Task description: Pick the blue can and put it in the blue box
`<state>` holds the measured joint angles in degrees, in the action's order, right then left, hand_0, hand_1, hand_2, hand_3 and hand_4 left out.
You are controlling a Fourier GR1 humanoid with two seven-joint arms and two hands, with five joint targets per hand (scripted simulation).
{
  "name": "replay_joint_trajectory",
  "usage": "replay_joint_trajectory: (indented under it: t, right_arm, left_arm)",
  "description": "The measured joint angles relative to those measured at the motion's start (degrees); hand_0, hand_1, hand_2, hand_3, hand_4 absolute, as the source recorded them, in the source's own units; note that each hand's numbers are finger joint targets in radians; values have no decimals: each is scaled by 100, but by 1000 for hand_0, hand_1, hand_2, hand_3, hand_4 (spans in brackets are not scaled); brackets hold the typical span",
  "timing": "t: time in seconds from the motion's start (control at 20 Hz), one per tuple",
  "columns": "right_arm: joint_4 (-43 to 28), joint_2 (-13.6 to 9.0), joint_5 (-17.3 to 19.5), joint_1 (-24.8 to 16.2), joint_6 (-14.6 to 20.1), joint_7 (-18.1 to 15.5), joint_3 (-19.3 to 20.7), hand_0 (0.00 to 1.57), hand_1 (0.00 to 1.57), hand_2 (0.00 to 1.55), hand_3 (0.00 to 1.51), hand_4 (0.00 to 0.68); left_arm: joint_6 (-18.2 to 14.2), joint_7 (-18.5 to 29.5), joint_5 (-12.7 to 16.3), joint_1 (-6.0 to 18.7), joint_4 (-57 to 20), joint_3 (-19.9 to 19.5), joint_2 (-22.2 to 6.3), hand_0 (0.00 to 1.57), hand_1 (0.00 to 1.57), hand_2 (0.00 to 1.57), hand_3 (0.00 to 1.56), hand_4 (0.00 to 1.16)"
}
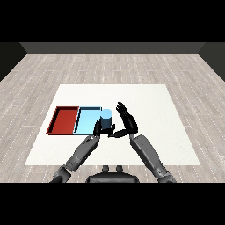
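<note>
One blue can (106,118) stands upright at the right-hand end of the light blue tray (86,121), its pale top face turned up and its darker side wall in shadow below. Whether the can rests inside the tray or just at its right rim cannot be told, since the hands cover its base. The left hand (97,128) reaches up to the can from the near side, black fingers curled against its lower wall. The right hand (126,120) stands just to the right of the can, fingers straight and spread upward, the thumb reaching toward the can's base; the palm faces the can with a narrow gap showing between them higher up.

Apart from the can at its right end, the light blue tray shows only its bare floor. The red tray (62,120) lies touching its left side, dark-rimmed, nothing showing in it. Both trays sit toward the left half of the white table (167,132), nearer its front edge than its far edge. Grey forearms come in over the front edge, one from each near corner.
</note>
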<state>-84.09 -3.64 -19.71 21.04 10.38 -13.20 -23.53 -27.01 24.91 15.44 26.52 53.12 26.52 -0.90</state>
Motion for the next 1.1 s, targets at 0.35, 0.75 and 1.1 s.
replay_joint_trajectory:
  t: [0.35, 0.75, 1.1]
  right_arm:
    - [-1101, -288, -19, -739, -19, 117, 451, 0, 0, 0, 0, 0]
    - [-1842, -758, -407, -1565, -291, -25, 1333, 0, 0, 0, 0, 0]
    - [-1925, -879, -437, -1972, -402, -142, 1647, 0, 0, 0, 0, 0]
  left_arm:
    - [86, -159, -251, 54, -46, -243, -102, 1571, 1571, 1571, 1489, 1121]
    - [124, -458, -447, 161, -258, -679, -537, 1571, 1571, 1571, 1493, 1134]
    - [462, -943, -266, 460, -1131, -1407, -1302, 1571, 1571, 1571, 1506, 1089]
